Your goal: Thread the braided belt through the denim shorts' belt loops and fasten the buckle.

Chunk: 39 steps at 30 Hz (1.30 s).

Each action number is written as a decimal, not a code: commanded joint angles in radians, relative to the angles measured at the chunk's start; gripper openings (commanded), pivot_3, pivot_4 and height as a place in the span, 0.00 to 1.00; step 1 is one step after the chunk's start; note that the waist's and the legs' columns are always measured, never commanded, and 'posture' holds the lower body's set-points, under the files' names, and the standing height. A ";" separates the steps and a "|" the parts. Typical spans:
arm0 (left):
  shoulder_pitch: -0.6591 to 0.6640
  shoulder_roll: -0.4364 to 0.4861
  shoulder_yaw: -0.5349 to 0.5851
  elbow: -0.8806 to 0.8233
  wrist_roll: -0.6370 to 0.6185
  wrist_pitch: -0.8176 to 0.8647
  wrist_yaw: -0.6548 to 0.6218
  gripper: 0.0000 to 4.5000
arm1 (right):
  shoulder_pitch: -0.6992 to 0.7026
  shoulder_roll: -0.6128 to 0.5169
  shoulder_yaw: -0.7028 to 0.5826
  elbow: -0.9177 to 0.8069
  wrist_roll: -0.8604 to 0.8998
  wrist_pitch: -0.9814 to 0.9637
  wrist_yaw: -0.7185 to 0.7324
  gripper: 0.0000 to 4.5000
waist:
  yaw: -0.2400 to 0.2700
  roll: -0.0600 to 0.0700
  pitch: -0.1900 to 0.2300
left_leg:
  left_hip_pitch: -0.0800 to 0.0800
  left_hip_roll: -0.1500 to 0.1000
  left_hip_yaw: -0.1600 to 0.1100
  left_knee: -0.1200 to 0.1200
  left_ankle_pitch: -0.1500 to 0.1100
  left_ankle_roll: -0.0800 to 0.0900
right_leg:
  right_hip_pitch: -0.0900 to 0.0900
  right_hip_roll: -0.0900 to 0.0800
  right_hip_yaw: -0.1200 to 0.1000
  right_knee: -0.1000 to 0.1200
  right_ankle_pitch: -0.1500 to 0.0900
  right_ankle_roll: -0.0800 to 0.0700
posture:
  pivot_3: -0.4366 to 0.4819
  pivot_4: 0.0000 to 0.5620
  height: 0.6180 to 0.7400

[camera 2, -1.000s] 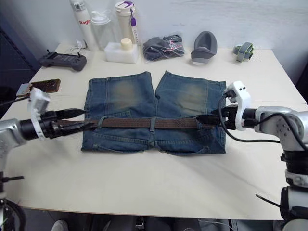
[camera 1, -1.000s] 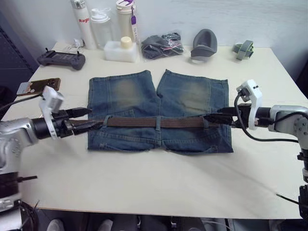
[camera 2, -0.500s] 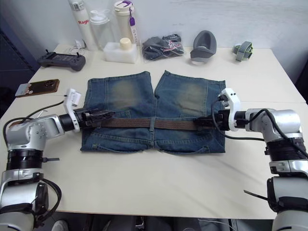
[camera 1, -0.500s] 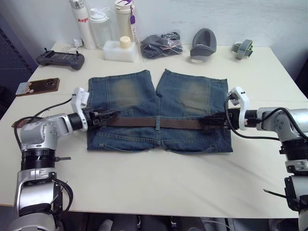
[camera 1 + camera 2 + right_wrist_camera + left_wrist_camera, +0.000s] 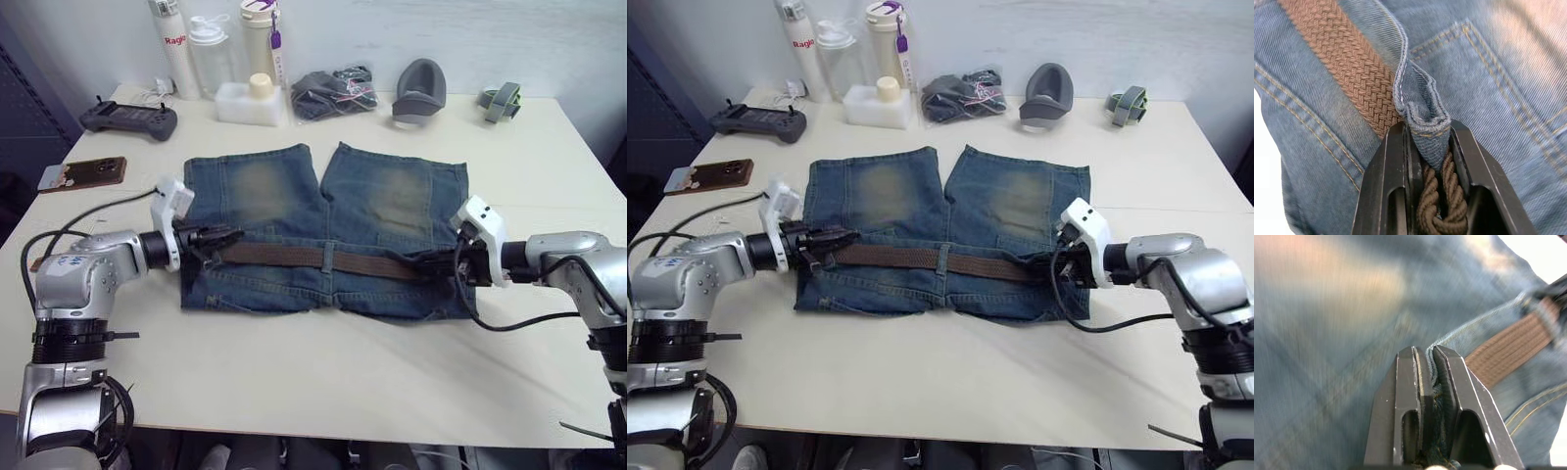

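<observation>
The denim shorts lie flat mid-table, legs pointing away from me. The braided belt runs across the waistband and passes under a centre belt loop. My left gripper is at the waistband's left end. In the left wrist view its fingers are shut on a fold of denim beside the belt. My right gripper is at the waistband's right end. There it is shut on the belt together with a raised denim fold. The buckle is hidden.
Along the far edge stand bottles, a white box, a dark bundled cloth, a grey moulded piece and a strap roll. A controller and a phone lie at the left.
Both grippers have moved in onto the waistband ends and closed from open. The left now pinches denim, and the right pinches belt and denim. The right waist corner has shifted slightly toward me.
</observation>
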 commanded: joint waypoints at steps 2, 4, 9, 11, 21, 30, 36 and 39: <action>0.231 0.036 0.033 -0.221 -0.011 -0.102 -0.061 0.00 | 0.135 -0.097 -0.037 -0.154 -0.088 -0.201 0.058 0.08 | -0.007 0.002 -0.001 | 0.001 0.000 0.000 -0.001 0.000 0.000 | 0.000 0.000 0.000 -0.001 0.000 0.000 | 0.48 0.27 0.31; 0.383 0.077 0.026 -0.315 0.012 -0.242 -0.174 0.00 | 0.228 -0.109 -0.112 -0.225 -0.058 -0.244 0.074 0.08 | -0.009 0.001 -0.001 | 0.001 0.000 0.000 -0.004 0.000 0.000 | 0.001 0.000 0.000 -0.002 0.000 0.000 | 0.48 0.27 0.31; 0.529 0.079 -0.004 -0.224 0.344 -1.026 -0.191 0.00 | 0.502 0.004 -0.339 -0.457 0.013 -0.376 0.036 0.08 | 0.017 0.001 -0.002 | 0.002 0.001 -0.002 -0.004 0.001 -0.003 | 0.003 -0.002 -0.005 -0.004 0.000 -0.003 | 0.48 0.27 0.31; 0.564 0.067 -0.009 -0.184 0.391 -1.244 -0.196 0.00 | 0.693 0.061 -0.344 -0.467 -0.222 -0.738 0.011 0.08 | 0.026 0.000 -0.003 | 0.004 0.002 -0.002 -0.005 0.001 -0.003 | 0.006 -0.001 -0.008 -0.007 -0.001 -0.005 | 0.48 0.27 0.31; 0.858 0.106 -0.056 0.028 0.383 -1.965 -0.196 0.00 | 1.193 0.265 -0.556 -0.088 -0.615 -1.882 -0.152 0.08 | 0.017 -0.001 -0.005 | 0.006 0.003 0.005 0.000 -0.006 0.003 | 0.011 -0.008 -0.016 -0.012 -0.003 -0.008 | 0.48 0.27 0.31; 0.851 0.154 -0.082 -0.067 0.214 -1.814 -0.095 0.58 | 1.083 0.117 -0.588 0.254 -0.644 -2.142 -0.312 1.00 | 0.018 -0.003 -0.007 | 0.015 0.005 0.010 0.018 -0.020 0.004 | 0.017 -0.011 -0.019 0.006 -0.017 -0.024 | 0.48 0.27 0.31; 1.031 0.242 0.084 -0.135 0.102 -1.883 -0.115 0.98 | 1.051 -0.020 -0.626 0.515 -0.627 -2.273 -0.385 1.00 | 0.012 -0.004 -0.007 | 0.014 0.007 0.012 0.028 -0.027 0.005 | 0.016 -0.010 -0.019 0.013 -0.024 -0.026 | 0.48 0.27 0.31; 1.213 0.263 0.222 -0.160 0.031 -1.896 -0.160 0.98 | 1.024 -0.086 -0.674 0.625 -0.636 -2.321 -0.414 1.00 | 0.014 -0.003 -0.008 | 0.015 0.007 0.012 0.031 -0.029 0.006 | 0.016 -0.010 -0.019 0.014 -0.026 -0.026 | 0.48 0.27 0.31</action>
